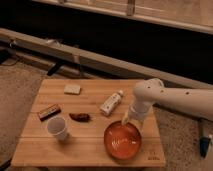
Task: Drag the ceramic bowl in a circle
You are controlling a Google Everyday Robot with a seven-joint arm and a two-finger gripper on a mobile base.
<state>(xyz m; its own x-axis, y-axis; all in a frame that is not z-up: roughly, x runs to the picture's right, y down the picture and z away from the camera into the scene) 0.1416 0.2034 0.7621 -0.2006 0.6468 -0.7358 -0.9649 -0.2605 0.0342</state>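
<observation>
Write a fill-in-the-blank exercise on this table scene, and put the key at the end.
The gripper is at the ___ rim of the ceramic bowl, the edge away from the camera.
In the picture, the white cup stands to the ___ of the bowl.
The white bottle lies on its ___.
Missing words: far; left; side.
</observation>
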